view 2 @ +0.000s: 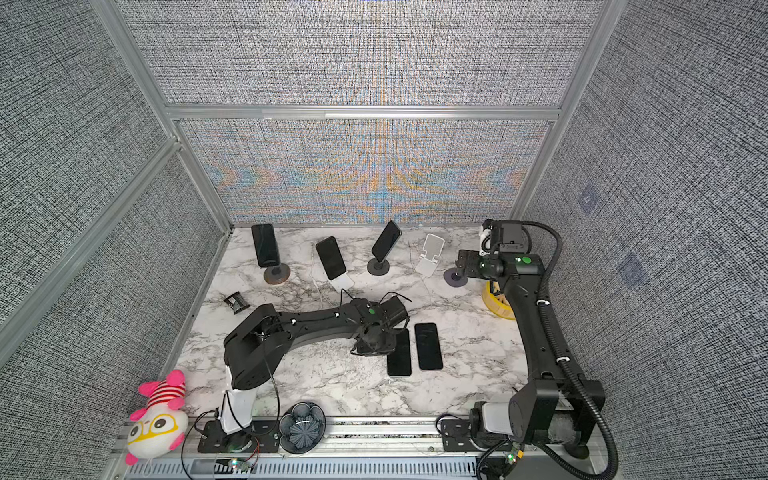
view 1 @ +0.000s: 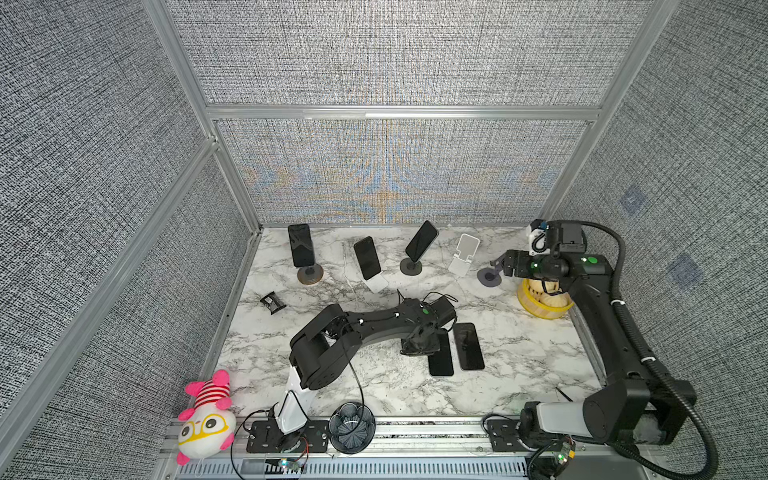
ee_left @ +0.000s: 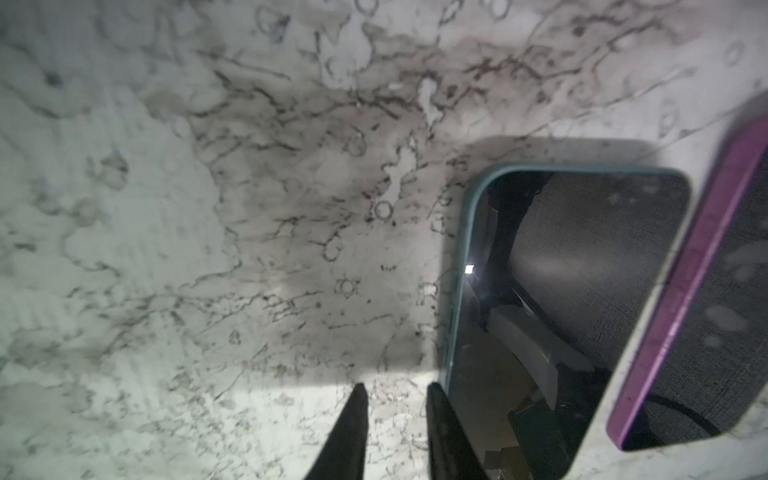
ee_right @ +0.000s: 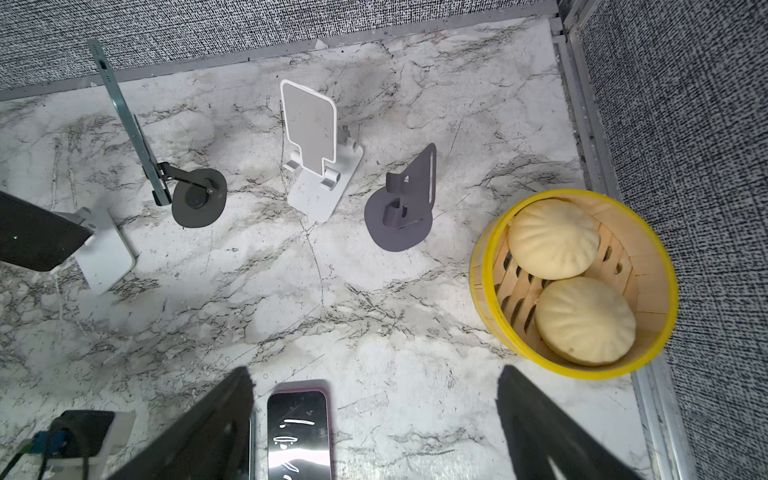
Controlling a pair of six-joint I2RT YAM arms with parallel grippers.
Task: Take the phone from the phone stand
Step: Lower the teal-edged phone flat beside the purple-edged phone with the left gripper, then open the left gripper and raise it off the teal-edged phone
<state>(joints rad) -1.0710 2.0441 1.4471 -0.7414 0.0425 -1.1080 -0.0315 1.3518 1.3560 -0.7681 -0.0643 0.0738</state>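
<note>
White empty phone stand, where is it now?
In both top views, the white stand is near the back wall, right of centre, between a black stand holding a phone and a grey stand.

The table (view 1: 523, 345) looks like polished white marble. The walls (view 1: 395, 54) are rough woven cloth in brushed metal rails (view 1: 399, 112). At 7 o'clock the plush toy (view 1: 205, 424) is soft fabric; at 3 o'clock the steamer basket (ee_right: 652, 286) is pale wood. The flat phone (ee_left: 582, 270) has mirror-glossy glass.

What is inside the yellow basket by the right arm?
The basket holds a bun touching a second bun, on a slatted floor. The floor under them is covered; in both top views the right arm partly hides the inside.
</note>
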